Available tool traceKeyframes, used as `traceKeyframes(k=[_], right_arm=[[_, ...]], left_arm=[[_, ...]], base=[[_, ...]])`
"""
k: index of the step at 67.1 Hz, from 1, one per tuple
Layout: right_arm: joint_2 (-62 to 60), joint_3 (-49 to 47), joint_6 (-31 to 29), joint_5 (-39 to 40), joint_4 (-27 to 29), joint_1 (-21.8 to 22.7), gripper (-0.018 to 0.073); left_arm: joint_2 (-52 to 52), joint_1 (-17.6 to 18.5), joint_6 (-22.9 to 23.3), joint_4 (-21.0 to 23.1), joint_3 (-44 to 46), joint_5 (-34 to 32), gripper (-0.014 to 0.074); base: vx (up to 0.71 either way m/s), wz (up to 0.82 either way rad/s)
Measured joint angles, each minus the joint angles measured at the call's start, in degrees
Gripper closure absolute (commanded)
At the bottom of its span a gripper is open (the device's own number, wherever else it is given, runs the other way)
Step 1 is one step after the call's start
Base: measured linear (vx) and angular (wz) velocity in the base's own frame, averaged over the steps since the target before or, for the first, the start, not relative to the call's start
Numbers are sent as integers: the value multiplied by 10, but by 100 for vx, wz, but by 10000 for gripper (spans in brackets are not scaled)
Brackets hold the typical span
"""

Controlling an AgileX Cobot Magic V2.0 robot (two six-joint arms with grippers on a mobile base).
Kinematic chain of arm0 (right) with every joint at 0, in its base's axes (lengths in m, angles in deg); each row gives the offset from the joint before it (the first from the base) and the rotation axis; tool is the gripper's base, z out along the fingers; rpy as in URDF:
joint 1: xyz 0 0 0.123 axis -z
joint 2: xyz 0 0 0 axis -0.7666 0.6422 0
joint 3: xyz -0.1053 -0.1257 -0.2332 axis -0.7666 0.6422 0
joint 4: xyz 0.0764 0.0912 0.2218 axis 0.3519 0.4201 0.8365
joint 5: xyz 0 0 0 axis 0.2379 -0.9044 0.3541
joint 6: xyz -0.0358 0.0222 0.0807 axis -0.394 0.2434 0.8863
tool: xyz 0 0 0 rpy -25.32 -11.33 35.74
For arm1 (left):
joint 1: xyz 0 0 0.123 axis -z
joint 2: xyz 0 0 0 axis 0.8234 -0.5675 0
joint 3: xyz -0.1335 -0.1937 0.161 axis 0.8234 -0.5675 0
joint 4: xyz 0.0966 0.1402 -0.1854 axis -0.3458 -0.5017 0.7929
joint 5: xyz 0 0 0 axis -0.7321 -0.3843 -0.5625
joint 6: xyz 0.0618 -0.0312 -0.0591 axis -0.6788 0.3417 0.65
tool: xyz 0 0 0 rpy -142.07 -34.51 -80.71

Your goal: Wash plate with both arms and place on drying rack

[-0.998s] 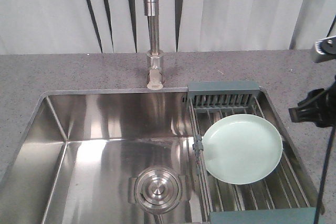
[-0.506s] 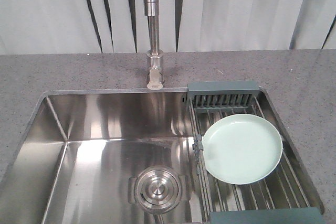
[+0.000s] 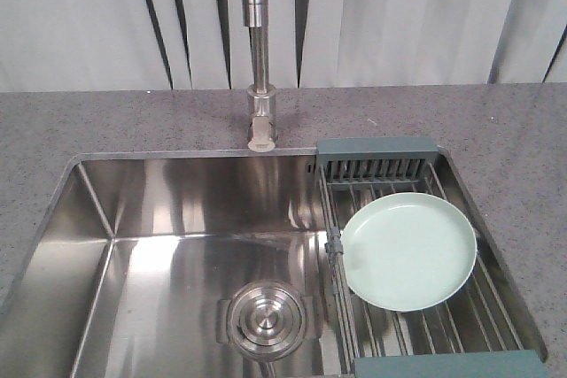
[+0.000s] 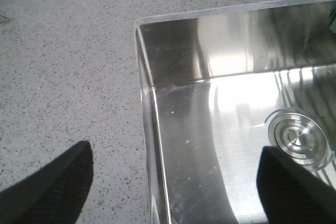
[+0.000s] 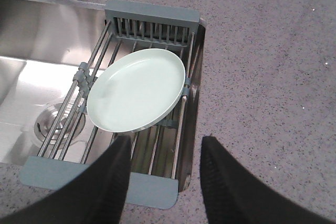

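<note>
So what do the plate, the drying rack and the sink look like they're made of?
The plate looks like smooth plastic or melamine, perhaps glazed ceramic: plain mint green with a soft sheen. The drying rack has shiny steel-looking rods and matte grey-blue end pieces, likely plastic. The sink looks like brushed stainless steel, with streaky mirror-like reflections.

Faucet (image 3: 256, 50): spout cut off by the top edge, front view.
Drying rack (image 3: 381, 158): near end piece cropped at the bottom edge; rods partly hidden under plate (image 3: 408, 250).
Left claw (image 4: 173, 182), right claw (image 5: 164, 174): only dark fingertips visible, in the wrist views only, bodies out of frame.
</note>
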Motion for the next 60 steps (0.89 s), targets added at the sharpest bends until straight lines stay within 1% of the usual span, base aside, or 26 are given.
traceKeyframes(k=[45,60], right_arm=[[0,0,0,-2,0,0,240],[0,0,0,-2,0,0,240]], left_arm=[[0,0,0,0,0,0,12],[0,0,0,0,0,-26,12]], base=[[0,0],[0,0]])
